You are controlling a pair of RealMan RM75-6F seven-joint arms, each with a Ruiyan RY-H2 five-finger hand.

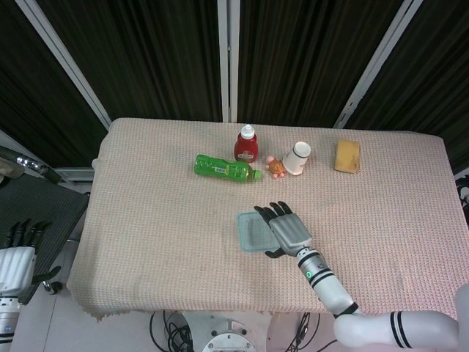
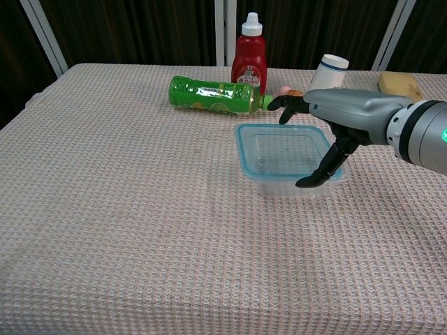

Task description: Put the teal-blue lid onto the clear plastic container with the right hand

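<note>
The teal-blue lid [image 1: 253, 233] [image 2: 279, 150] lies flat over the clear plastic container [image 2: 297, 188], shifted a little to its left. In the head view the lid and hand hide the container almost fully. My right hand [image 1: 284, 229] [image 2: 342, 118] holds the lid by its right side, fingers over the far edge and thumb at the near edge. Whether the lid rests on the rim, I cannot tell. My left hand [image 1: 16, 257] hangs off the table's left side, holding nothing, fingers apart.
Behind the container lie a green bottle [image 1: 226, 169] [image 2: 218, 95] on its side, an upright ketchup bottle [image 1: 246, 144] [image 2: 250, 56], a small toy [image 1: 275, 167], a white cup [image 1: 297, 158] [image 2: 328, 70] and a yellow sponge [image 1: 347, 155] [image 2: 399, 84].
</note>
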